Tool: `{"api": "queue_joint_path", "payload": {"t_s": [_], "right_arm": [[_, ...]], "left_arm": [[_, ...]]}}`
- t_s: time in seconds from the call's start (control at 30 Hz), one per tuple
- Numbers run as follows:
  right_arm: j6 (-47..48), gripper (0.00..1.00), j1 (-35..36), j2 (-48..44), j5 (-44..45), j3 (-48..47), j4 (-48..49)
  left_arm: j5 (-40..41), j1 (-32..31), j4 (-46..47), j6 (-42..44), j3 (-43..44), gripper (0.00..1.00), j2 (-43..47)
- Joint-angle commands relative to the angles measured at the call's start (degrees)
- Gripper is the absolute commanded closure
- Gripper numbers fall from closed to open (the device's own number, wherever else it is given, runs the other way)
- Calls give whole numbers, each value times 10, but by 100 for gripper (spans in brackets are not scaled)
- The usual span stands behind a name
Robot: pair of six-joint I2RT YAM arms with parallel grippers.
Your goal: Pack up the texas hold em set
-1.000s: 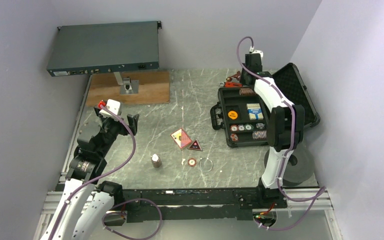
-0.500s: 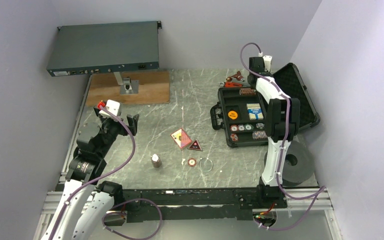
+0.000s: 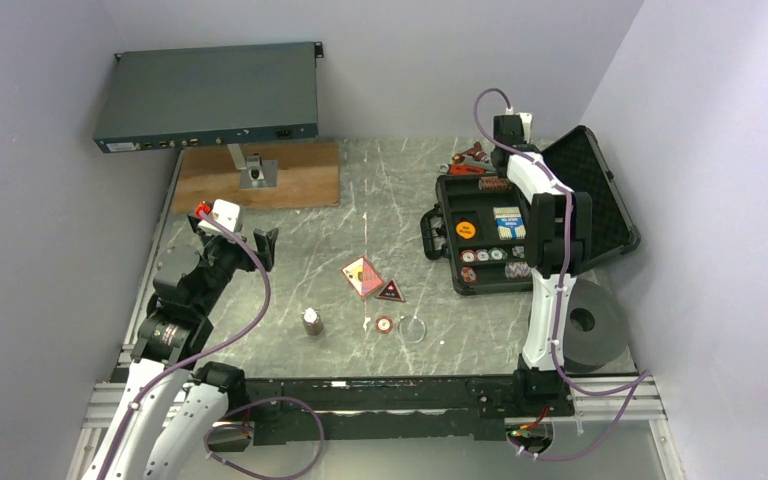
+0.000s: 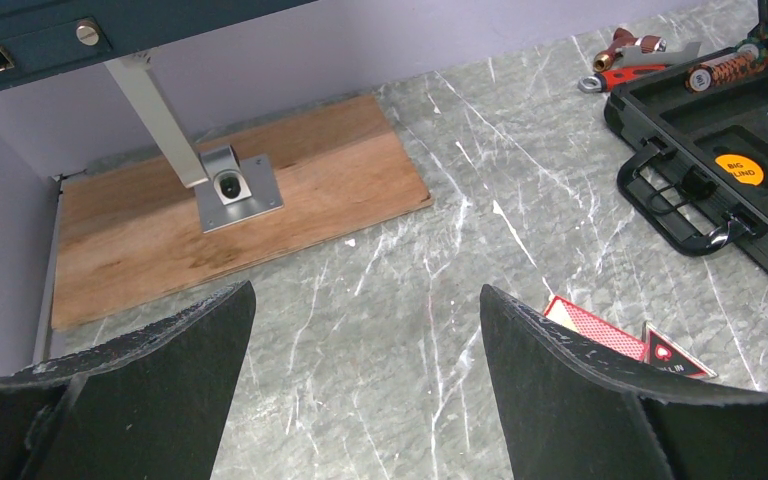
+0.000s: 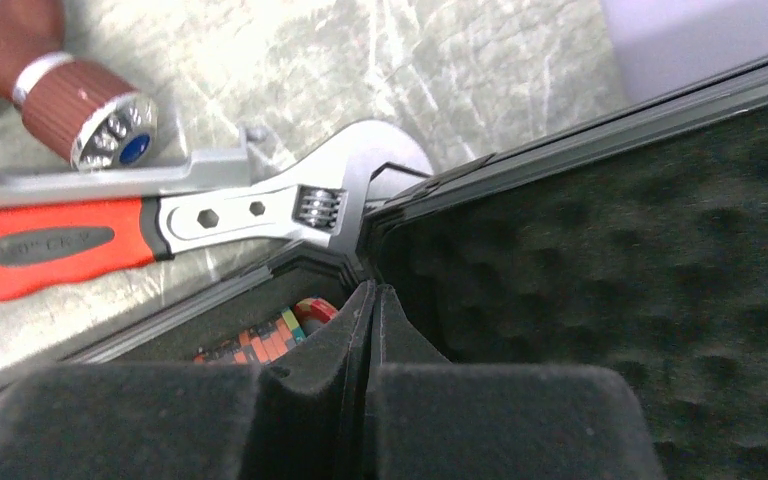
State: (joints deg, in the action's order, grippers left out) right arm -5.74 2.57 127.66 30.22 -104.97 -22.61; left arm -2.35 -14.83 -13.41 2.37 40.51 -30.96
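The black briefcase (image 3: 448, 215) lies open at the right, its foam-lined lid (image 3: 600, 190) leaning back. Chips, a blue card deck (image 3: 506, 222) and an orange disc sit in its tray. My right gripper (image 5: 375, 300) is shut with nothing between its fingers, at the case's far corner where tray meets lid, just past a row of chips (image 5: 260, 345). On the table lie a red card deck (image 3: 362, 275), the red-black triangle piece (image 3: 391, 292), a chip (image 3: 385, 325) and a small chip stack (image 3: 311, 321). My left gripper (image 4: 365, 310) hangs open over bare table at the left.
A red-handled wrench (image 5: 80, 240) and a reddish cylinder (image 5: 85, 115) lie just beyond the case. The grey-blue rack box (image 3: 208, 97) stands on a post over a wooden board (image 3: 260, 180). A grey roll (image 3: 585, 325) sits near the right arm's base. A wire ring (image 3: 413, 328) lies by the chip.
The right gripper has closed fully, and its arm has come down at the case's far corner, uncovering more of the grey roll. The left arm has not moved.
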Motion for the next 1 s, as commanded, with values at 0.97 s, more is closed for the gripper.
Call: {"api": "queue_joint_path", "payload": {"t_s": [0.97], "right_arm": [[-16, 96, 25, -103, -45, 37, -18]], "left_arm": [[-7, -2, 11, 2, 10, 11, 9]]}}
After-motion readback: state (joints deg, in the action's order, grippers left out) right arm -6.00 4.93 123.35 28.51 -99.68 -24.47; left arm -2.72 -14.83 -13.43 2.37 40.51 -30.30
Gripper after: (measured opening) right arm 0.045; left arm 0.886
